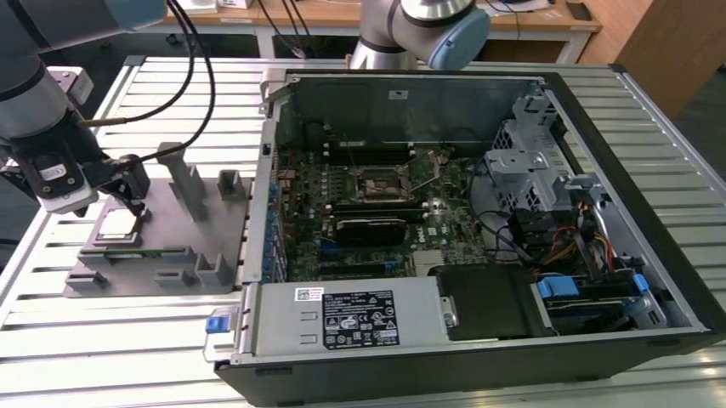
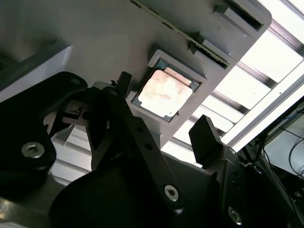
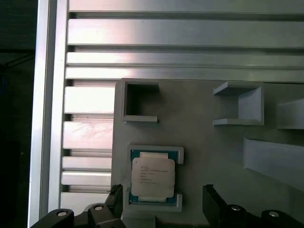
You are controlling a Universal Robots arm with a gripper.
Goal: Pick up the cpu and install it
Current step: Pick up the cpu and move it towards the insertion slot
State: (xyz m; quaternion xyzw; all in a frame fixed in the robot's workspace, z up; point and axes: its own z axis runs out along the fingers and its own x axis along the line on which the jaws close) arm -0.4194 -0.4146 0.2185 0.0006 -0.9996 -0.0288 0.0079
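Gripper (image 3: 161, 192) hangs spread over the cpu (image 3: 153, 177), one finger on each side; both wrist views suggest no contact.

Surface (image 1: 102, 348): slatted metal. An open computer case (image 1: 454, 365) takes up its middle and the exterior view's right side.

Grey fixture (image 1: 170, 255): lies near the surface's edge on the exterior view's left, just beside the case.

Cpu: flat in a square pocket along the fixture's side nearest that edge.

Judgement: the pick is in hand, grasp not yet made. Fingers should meet two opposite sides squarely, clear of the pocket's corner lips, and lift level.

Room: upright fixture blocks (image 1: 187, 191) stand near on the case side. It is open above and toward the surface's edge.
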